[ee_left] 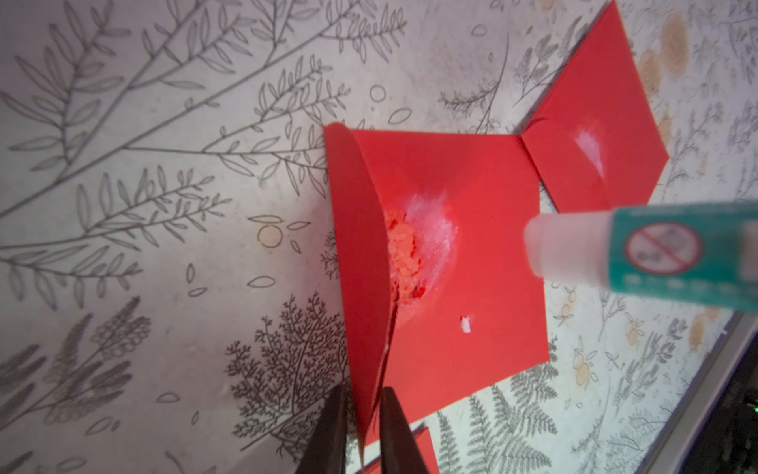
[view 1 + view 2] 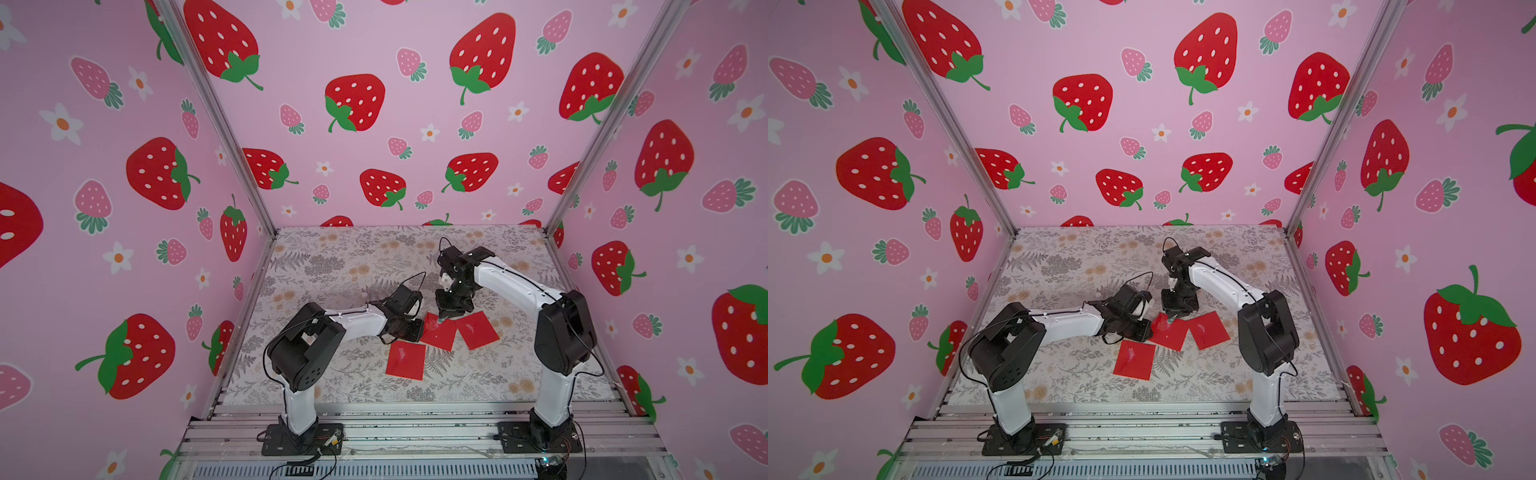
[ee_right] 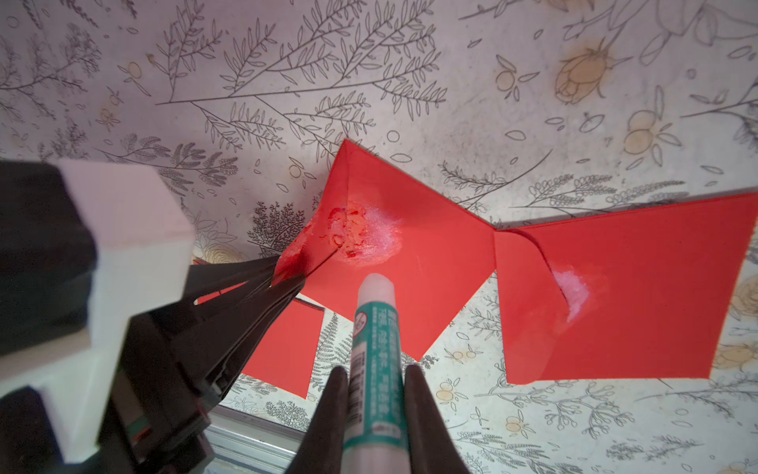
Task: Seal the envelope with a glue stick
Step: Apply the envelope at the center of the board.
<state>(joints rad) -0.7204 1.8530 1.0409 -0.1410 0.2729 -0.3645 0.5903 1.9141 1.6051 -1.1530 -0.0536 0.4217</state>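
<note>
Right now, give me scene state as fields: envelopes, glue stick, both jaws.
envelopes: three red, on the floral table
middle envelope: flap lifted, white glue smear beneath it
right-side envelope: closed, whitish glue at its flap tip
near envelope: flat, nearest the arm bases
glue stick: uncapped, tip over middle envelope, contact unclear
right gripper: jaws shut on glue stick
left gripper: jaws either side of flap, grip unclear
</note>
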